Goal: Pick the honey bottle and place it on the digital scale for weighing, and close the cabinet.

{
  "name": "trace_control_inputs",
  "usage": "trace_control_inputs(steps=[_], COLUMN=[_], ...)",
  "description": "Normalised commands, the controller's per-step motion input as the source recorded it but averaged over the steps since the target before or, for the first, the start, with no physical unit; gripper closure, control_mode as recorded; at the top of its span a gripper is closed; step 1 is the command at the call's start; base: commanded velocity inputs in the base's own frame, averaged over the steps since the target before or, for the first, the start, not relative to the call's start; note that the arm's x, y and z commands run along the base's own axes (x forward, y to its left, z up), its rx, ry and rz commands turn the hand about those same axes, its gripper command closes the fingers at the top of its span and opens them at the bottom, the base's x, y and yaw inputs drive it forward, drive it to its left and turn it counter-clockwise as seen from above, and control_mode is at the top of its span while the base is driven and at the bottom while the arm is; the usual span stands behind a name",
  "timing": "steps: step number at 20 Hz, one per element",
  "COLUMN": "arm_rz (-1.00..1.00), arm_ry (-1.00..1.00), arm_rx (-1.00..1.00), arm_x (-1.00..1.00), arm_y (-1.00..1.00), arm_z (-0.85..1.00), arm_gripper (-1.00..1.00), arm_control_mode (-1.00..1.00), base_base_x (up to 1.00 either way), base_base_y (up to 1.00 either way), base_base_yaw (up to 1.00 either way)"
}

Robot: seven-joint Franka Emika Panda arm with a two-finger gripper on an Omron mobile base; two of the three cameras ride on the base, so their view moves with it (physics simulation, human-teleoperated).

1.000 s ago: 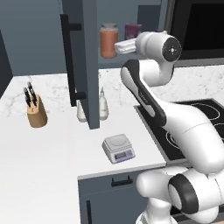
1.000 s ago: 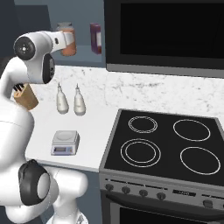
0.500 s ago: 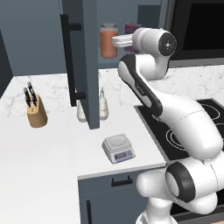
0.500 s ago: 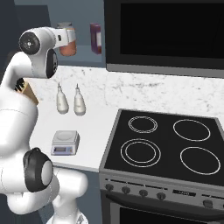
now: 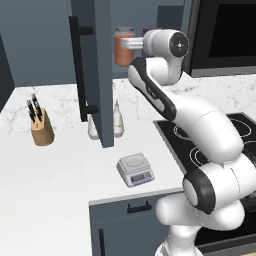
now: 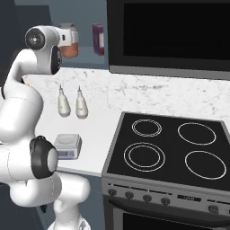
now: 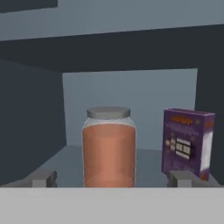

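Your end effector (image 7: 112,178), fingers spread wide and empty, lines up on the jar (image 7: 109,146) standing on the cabinet (image 5: 96,70) shelf; next, you push forward and clamp.

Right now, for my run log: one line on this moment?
phase: reach | gripper: open, jaws either side of honey bottle | digital scale: bare | cabinet: open

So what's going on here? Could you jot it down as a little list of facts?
honey bottle: upright on the cabinet shelf, grey lid on
purple box: beside the bottle, apart from it
hand: open, fingertips either side of the bottle, not gripping
cabinet: door open
digital scale: on the counter, nothing on its platform
shaker bottles: two, side by side near the wall
knife block: on the counter
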Motion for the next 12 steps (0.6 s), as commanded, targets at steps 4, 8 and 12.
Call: trace_control_inputs(steps=[4,8,12], arm_rz=[0.00,0.00,0.00], arm_ry=[0.05,0.01,0.00], arm_rx=[0.00,0.00,0.00], arm_x=[0.42,0.24,0.27], arm_y=[0.00,0.00,0.06], arm_z=[0.00,0.08,0.12], arm_gripper=[-1.00,-1.00,-1.00], arm_control_mode=[-1.00,-1.00,-1.00], base_base_x=[0.00,0.00,0.00], base_base_y=[0.00,0.00,0.00], base_base_yaw=[0.00,0.00,0.00])
